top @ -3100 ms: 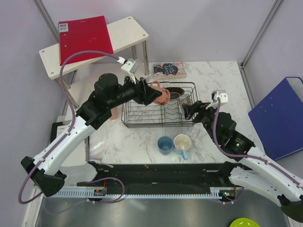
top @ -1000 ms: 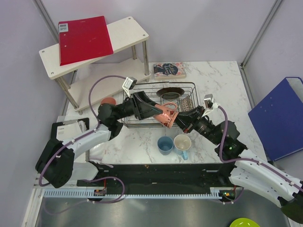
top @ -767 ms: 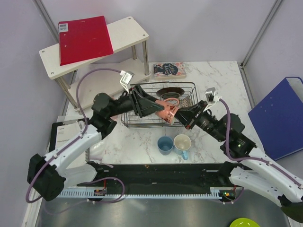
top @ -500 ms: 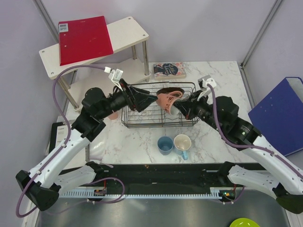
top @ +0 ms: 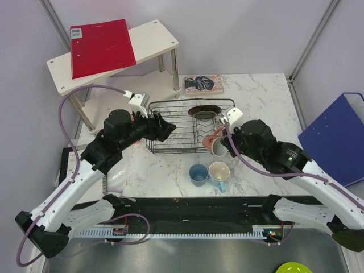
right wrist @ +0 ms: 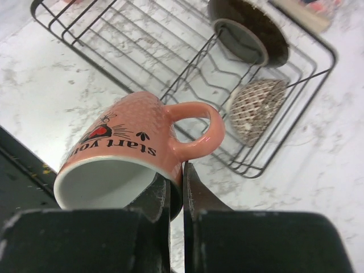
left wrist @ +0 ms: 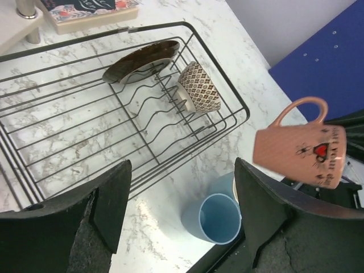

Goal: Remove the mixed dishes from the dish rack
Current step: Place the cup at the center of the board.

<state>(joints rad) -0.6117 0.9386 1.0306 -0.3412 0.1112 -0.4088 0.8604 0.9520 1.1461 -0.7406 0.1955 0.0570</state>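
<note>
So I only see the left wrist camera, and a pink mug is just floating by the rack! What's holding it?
Observer: The right tool is shut on the pink mug, pinching its wall by the handle.
Operator: Is anything inside it?
Observer: The right wrist view shows a pale inside that looks empty.
Operator: What's peeking out behind the blue cup?
Observer: A light-blue mug, cream inside, close beside the blue cup.

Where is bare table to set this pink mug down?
Bare marble: left of the blue cup, in front of the dish rack; also back right, beside the book. Crowded where the blue cup and cream-lined mug stand.
</note>
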